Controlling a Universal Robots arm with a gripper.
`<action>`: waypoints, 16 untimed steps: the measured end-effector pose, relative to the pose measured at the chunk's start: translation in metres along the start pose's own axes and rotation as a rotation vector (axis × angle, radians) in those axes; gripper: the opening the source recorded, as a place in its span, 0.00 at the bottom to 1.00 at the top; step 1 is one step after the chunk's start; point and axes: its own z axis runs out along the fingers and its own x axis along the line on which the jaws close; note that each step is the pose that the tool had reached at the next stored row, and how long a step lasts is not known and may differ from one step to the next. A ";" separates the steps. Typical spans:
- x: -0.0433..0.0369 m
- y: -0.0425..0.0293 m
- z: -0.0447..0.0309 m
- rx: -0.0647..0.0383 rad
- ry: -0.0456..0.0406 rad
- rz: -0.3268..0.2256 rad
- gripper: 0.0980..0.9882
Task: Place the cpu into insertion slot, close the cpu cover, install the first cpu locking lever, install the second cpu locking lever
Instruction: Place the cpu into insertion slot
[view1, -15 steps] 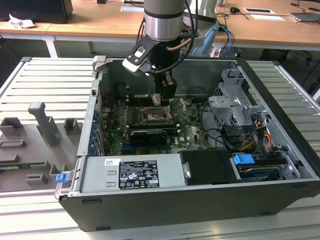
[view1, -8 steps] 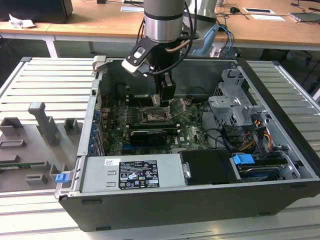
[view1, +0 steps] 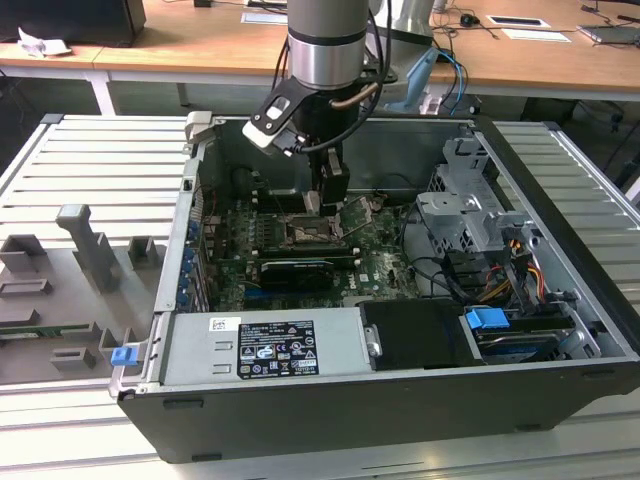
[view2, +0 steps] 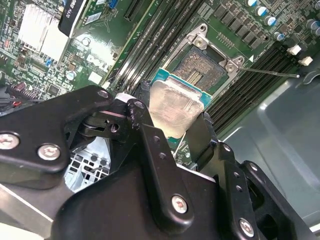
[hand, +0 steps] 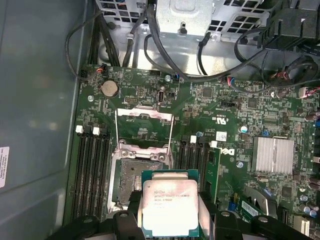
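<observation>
Orientation first: we see the cpu (hand: 170, 205) held flat, metal face turned toward both wrist cameras, its edges running roughly parallel to those of the insertion slot (hand: 131, 175). It is so nearly square that we cannot pick a long axis. The gripper (hand: 170, 222) has its two black fingers (view2: 150, 145) closed onto opposite edges of the chip, spread just as wide as the chip itself. It holds the chip above the green board, overlapping one corner of the slot in the first wrist view and not seated in it. The cpu cover (hand: 144, 111) is folded back from the slot, with board showing through its window, and in the second wrist view a thin metal rod (view2: 272, 72) sticks out beside the socket frame. Across the exterior view from its left, we find a grey fixture tray (view1: 80, 265) on a ribbed metal table (view1: 60, 150), then the open computer case (view1: 300, 420) with the arm (view1: 325, 40) reaching down into it. Toward that view's right are a grey drive cage (view1: 465, 205) and a blue tab (view1: 487, 322), and wooden desks (view1: 200, 45) stand behind. The chip has a pale silvery lid with faint print, rounded corners and a teal-green border.
</observation>
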 end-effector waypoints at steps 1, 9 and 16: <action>0.0000 -0.0001 0.0008 0.000 -0.0001 0.000 0.49; 0.0000 -0.0005 0.0059 0.002 0.0000 0.001 0.49; 0.0004 -0.0007 0.0112 0.007 0.0003 0.005 0.49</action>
